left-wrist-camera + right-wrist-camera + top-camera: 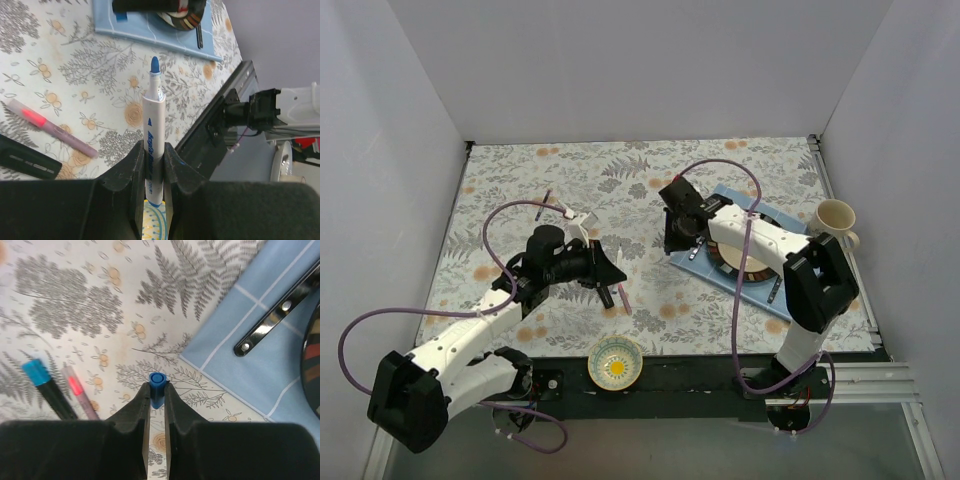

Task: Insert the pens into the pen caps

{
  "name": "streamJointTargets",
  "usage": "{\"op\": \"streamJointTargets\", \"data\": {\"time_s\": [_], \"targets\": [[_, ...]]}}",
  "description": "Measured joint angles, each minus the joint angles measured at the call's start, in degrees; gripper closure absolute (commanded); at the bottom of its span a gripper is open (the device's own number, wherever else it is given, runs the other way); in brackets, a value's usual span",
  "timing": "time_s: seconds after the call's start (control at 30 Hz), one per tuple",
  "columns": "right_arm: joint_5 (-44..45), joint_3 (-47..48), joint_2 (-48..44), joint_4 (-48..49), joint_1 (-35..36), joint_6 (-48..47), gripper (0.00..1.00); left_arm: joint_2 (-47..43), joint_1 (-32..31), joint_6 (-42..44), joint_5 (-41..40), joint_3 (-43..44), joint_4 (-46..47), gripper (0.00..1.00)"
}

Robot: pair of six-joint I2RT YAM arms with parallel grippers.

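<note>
Floral tablecloth [640,180], grey ferns and orange blossoms, covers tabletop. Blue placemat [752,297] centre right, laid at angle. Striped round plate [735,268] on it, partly hidden. Shiny dark cutlery piece [272,320] on placemat beside plate, upper right of right wrist view. Cream mug [835,220] at right edge, by placemat's far corner. Small patterned bowl [616,362], yellow centre, bottom centre. White walls [620,70] on three sides.
</note>
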Motion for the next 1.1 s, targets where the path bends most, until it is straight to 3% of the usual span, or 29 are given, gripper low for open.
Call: {"op": "streamJointTargets", "data": {"time_s": [0.33, 0.63, 1.1], "targets": [[-2.25, 3.30, -10.25, 3.39, -0.87, -3.26, 0.99, 4.48, -3.13, -4.61, 8.28, -1.03, 10.21, 1.00], [-9.86, -3.15, -22.10, 10.82, -0.87, -3.32, 0.99, 12.33, -6.99, -5.70, 8.52, 0.04, 15.56, 1.00], [-17.77, -10.78, -27.41, 17.31, -0.87, -1.29, 0.99, 13.42, -7.37, -4.96, 7.69, 3.37, 19.32, 1.00]]}}
